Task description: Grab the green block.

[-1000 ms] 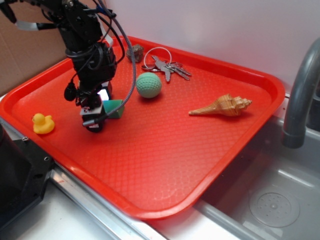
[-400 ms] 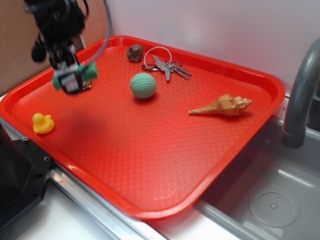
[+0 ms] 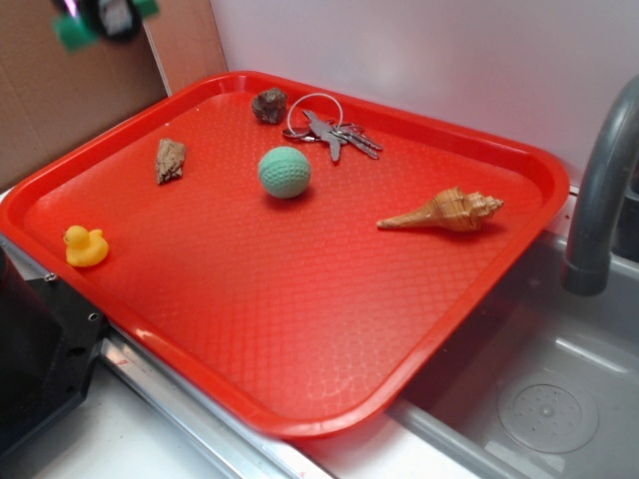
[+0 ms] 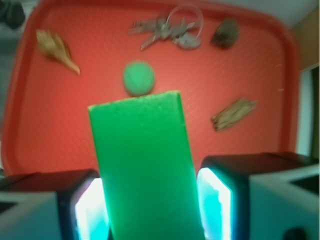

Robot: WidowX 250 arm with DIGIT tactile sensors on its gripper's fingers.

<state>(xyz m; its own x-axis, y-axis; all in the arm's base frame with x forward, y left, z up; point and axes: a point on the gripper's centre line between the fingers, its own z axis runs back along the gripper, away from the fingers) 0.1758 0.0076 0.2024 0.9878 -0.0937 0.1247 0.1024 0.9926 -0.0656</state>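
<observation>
- Claw [image 4: 150,200]: clamped on the green block [image 4: 144,165]; the wrist view shows one pad [image 4: 90,207] pressed against the block's left face and the other pad against its right face; both pads glow pale cyan.
- Green block: held between the pads, high above the red tray [image 3: 300,329], touching nothing else; in the wrist view its long flat face fills the centre of the frame; in the exterior view only blurred green fragments [image 3: 72,32] show at the top left corner, beside the dark blur of the claw [image 3: 112,14].
- Tray: rests on a counter beside a grey sink [image 3: 544,404]; a grey tap [image 3: 599,190] stands at the right edge of the frame.
- Pale green ball [image 3: 285,172]: sits on the tray, near its far centre; in the wrist view it lies just beyond the block's upper edge.
- Keys on a ring [image 3: 329,128]: lie behind the ball, near the far rim.
- Small dark stone [image 3: 269,105]: just left of the keys.
- Brown shell fragment [image 3: 170,160]: lies left of the ball, well apart from it.
- Long spiral seashell [image 3: 444,212]: lies right of the ball, its point aimed toward the tray's middle.
- Yellow toy duck [image 3: 85,245]: sits near the left rim.
</observation>
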